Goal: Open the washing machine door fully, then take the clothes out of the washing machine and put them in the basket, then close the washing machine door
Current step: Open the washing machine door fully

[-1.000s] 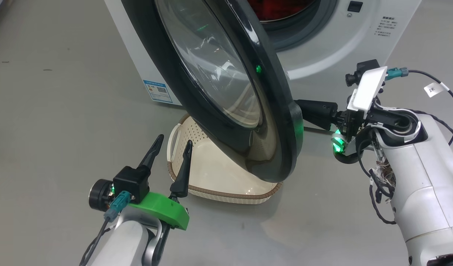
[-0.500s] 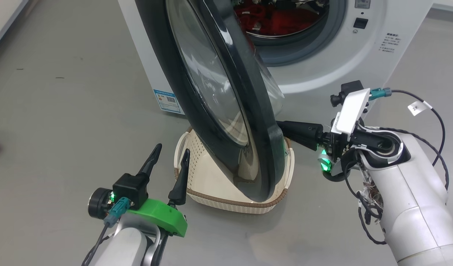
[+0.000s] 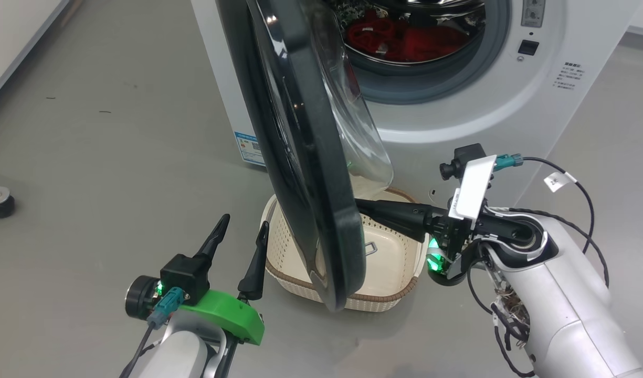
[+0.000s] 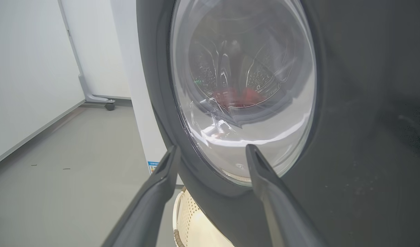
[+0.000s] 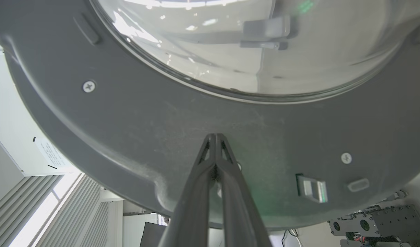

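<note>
At head view, the washing machine door (image 3: pixel 311 157) hangs half-open above the basket (image 3: pixel 392 300); at left wrist, the left gripper (image 4: pixel 212 148) gapes idle; at right wrist, the right gripper (image 5: pixel 215 137) (closed, empty) presses the door's inner face and could skid off, stalling it.

White arms (image 3: pixel 562 304) — left gripper (image 3: pixel 245 220) green-based

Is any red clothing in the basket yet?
No, the basket has a bare floor; the red clothes lie inside the washing machine.
</note>
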Controlling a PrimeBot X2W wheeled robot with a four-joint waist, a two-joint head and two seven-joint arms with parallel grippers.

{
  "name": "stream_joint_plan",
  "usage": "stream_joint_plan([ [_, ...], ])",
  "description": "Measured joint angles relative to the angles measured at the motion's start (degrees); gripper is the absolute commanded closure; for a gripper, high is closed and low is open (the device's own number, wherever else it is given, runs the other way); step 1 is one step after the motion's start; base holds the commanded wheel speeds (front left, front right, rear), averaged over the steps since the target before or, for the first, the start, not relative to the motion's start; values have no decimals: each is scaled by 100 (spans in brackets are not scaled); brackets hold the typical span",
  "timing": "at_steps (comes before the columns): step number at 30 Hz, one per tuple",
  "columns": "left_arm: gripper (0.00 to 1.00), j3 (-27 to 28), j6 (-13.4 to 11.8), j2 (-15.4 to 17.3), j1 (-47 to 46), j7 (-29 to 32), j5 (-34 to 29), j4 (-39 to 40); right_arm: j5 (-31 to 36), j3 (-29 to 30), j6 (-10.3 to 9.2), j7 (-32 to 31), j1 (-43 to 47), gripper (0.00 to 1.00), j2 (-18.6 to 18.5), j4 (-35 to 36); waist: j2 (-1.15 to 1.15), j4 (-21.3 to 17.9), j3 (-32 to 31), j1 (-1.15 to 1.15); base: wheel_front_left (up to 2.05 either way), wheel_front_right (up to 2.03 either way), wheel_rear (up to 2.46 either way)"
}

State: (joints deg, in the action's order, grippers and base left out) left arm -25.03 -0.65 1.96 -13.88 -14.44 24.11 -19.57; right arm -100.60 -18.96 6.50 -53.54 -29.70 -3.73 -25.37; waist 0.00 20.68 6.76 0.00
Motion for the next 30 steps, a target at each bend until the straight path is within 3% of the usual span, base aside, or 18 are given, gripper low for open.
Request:
stream_joint_plan([
  [19,0,66,21,1,38,0,0,5,-520,-868,15,586,191,100,-3,415,0,225,-36,0,0,0,0],
  [25,0,101,20,1,71,0,0,25,-566,-833,16,827,219,100,3,415,0,234,-11,0,0,0,0],
  [30,0,170,19,1,98,0,0,48,-642,-394,18,1206,425,100,14,434,0,207,-10,0,0,0,0],
])
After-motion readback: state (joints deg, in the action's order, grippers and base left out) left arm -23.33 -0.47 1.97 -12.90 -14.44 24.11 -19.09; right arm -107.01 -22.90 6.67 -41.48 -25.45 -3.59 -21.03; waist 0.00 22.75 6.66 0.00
